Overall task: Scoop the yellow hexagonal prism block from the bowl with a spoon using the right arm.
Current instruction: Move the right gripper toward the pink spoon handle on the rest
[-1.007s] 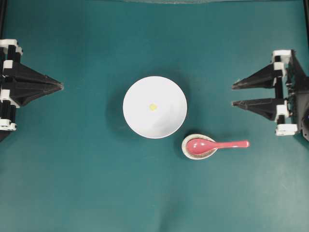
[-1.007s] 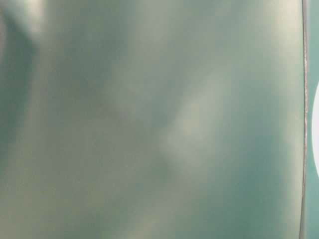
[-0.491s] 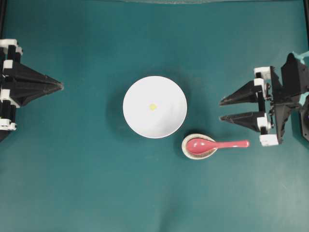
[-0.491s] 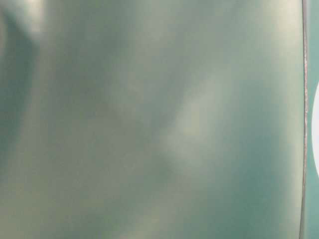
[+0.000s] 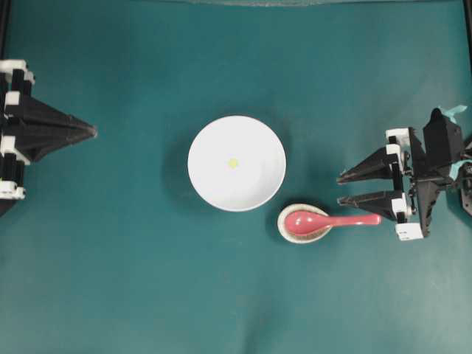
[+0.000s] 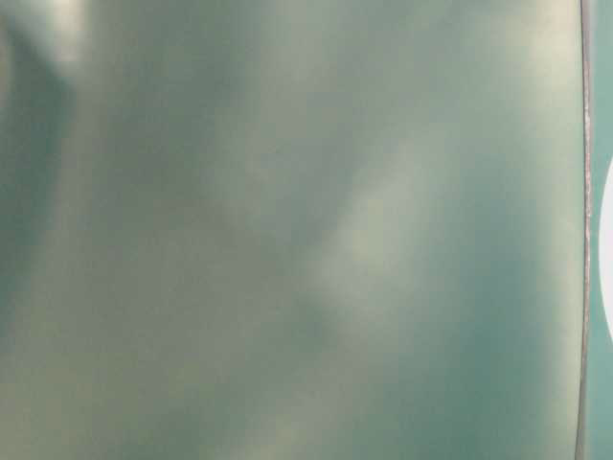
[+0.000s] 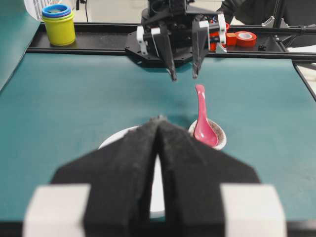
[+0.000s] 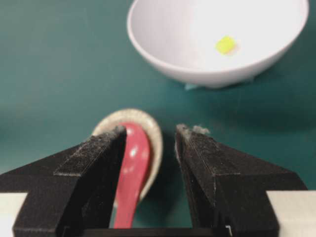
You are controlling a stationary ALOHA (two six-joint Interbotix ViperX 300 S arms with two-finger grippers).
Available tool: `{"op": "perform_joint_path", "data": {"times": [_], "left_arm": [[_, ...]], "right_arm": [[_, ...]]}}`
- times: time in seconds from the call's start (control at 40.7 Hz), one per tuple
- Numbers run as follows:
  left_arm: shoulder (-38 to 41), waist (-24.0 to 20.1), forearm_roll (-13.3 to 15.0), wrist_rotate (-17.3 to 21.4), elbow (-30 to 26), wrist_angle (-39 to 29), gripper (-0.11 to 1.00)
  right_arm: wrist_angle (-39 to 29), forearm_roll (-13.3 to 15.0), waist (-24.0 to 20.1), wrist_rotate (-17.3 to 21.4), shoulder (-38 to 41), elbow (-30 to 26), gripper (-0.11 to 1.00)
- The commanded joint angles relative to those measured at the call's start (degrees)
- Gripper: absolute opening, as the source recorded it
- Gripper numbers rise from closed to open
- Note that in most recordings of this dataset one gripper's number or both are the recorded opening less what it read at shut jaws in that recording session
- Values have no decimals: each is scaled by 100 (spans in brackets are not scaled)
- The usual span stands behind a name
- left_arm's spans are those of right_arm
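table: teal mat fills the overhead view; table-level view is a blurred green-grey smear, nothing readable except a white edge at far right.
bowl: white bowl centre of overhead view, upright, well apart from both arms.
bowl contents: yellow hexagonal prism block lying near the bowl's middle; also seen in the right wrist view at upper right.
spoon rest: small speckled beige spoon rest just lower right of the bowl, close to its rim, touching or not cannot tell.
spoon: pink-red spoon, scoop sitting in the rest, handle pointing to the right of the frame.
right gripper: right gripper at right of the overhead view, jaws spread wide, nothing between them; lower finger just above the handle's end; contact cannot be told.
right wrist view: spoon handle lies partly under the left-hand finger, not centred in the gap.
left gripper: left gripper at left edge, fingers pressed together to one point, gripping nothing.
clutter: in the left wrist view, yellow and blue stacked cups at upper left, red tape roll at upper right, off the mat.
obstruction: bowl sits between the left gripper and the spoon.
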State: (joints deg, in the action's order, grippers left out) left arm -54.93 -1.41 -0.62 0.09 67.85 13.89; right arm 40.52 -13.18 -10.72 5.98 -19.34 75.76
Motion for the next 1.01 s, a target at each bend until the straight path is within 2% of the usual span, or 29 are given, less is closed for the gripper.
{"op": "perform_joint_path", "data": {"times": [0.0, 0.221, 0.982], "left_arm": [[44, -18, -18, 0, -114, 26, -1], [44, -18, -18, 0, -114, 35, -1], [35, -18, -18, -9, -114, 62, -1]], "right_arm": [[299, -176, -220, -9, 202, 9, 51], [510, -413, -554, -9, 686, -9, 51], [765, -589, -1011, -9, 1450, -62, 50]]}}
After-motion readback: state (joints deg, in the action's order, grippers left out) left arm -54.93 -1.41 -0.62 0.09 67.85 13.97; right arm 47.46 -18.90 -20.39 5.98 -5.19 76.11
